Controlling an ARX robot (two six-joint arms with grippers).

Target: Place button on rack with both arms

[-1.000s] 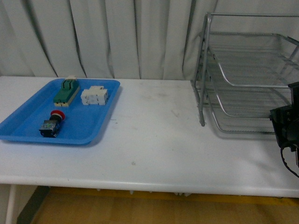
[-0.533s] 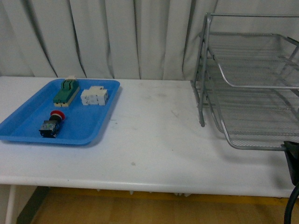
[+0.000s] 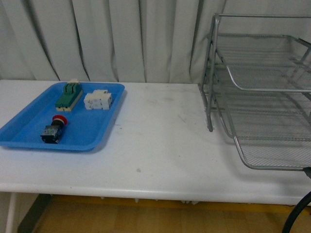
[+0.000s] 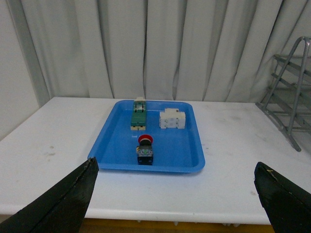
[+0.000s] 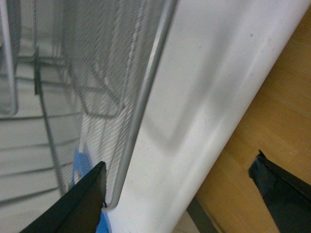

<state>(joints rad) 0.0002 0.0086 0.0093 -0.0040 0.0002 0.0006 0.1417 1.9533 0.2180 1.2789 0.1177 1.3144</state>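
Observation:
The button (image 3: 53, 130), red cap and dark block body, lies in the blue tray (image 3: 92, 138) at the table's left; it also shows in the left wrist view (image 4: 145, 148). The silver wire rack (image 3: 210, 97) stands at the right, with its lowest tier (image 3: 272, 167) drawn out forward. My left gripper (image 4: 176, 194) is open and empty, short of the tray near the table's front edge. My right gripper (image 5: 180, 194) is open and empty, by the front rim of the rack (image 5: 146, 97) over the table's edge. Only a bit of my right gripper shows in the front view, at the right edge.
A green block (image 3: 68, 95) and a white block (image 3: 98, 99) lie at the back of the blue tray. White curtains hang behind the table. A dark cable (image 3: 296, 213) hangs at the front right, below the table's edge, over the wooden floor (image 5: 272, 107).
My right gripper has dropped mostly out of the front view at the lower right. The rack's lowest tier has come forward towards the table's front edge.

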